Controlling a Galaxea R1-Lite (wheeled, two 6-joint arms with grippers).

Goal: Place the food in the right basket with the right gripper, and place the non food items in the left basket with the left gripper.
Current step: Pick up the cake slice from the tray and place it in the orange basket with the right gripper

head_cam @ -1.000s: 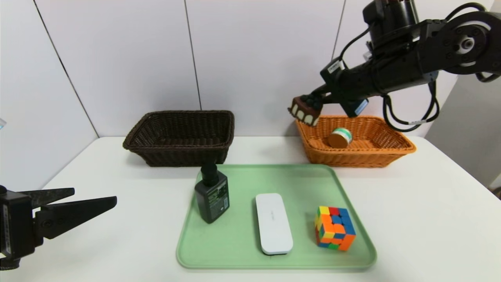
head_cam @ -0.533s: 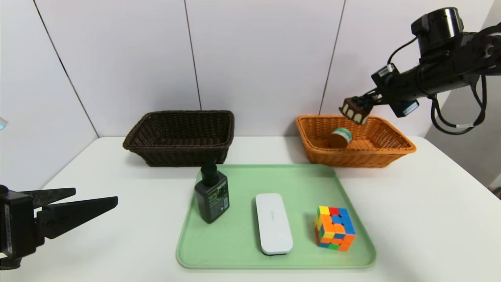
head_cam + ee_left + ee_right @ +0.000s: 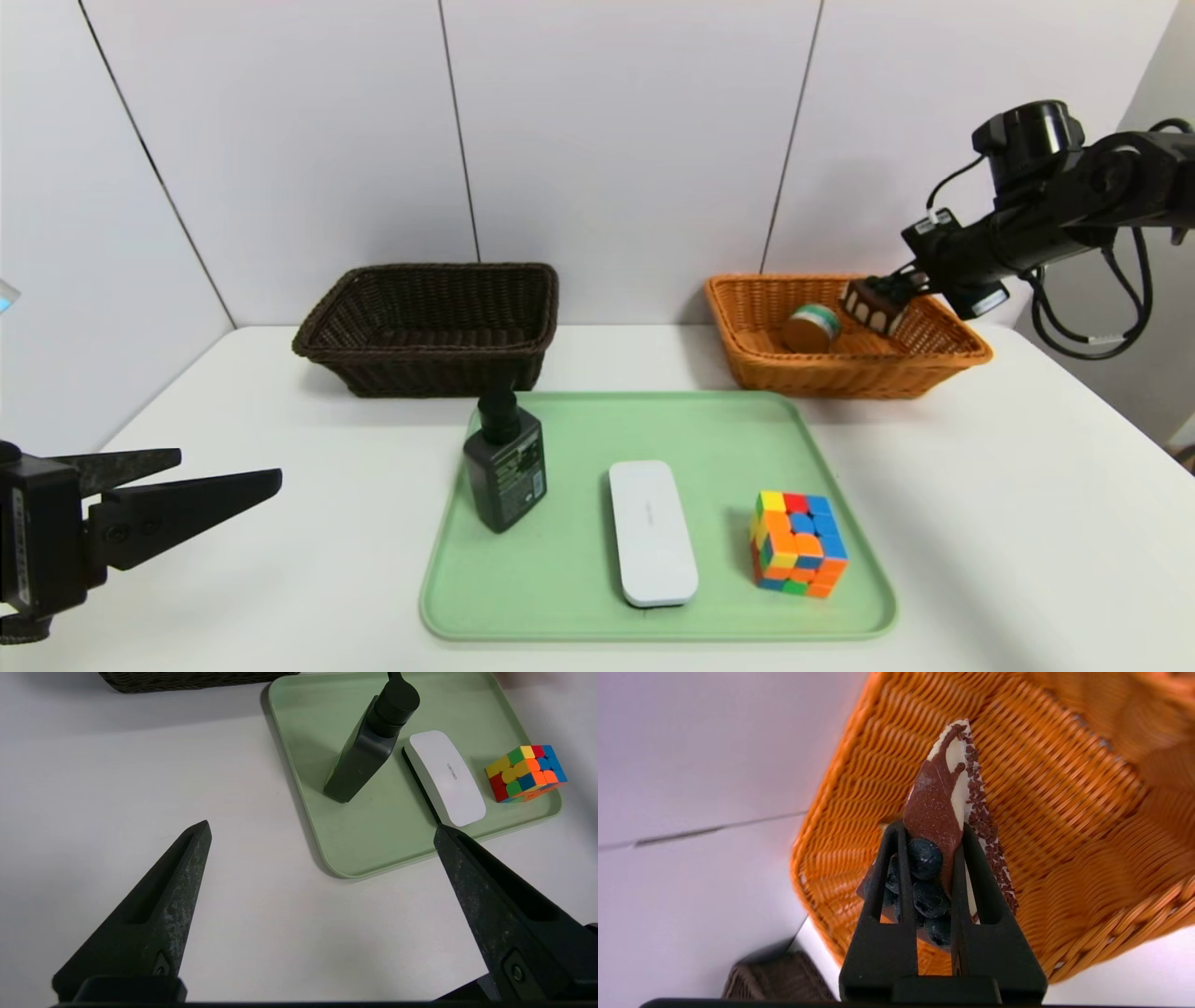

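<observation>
While clamped between the shut fingers of the right gripper, chocolate cake slice hangs over orange basket, right of frame. Left gripper, lower left: fingers spread, empty. Label text on black bottle illegible.

Right pincer clamped, arm extended, angled down. Left pincer spread wide, parked low.
</observation>
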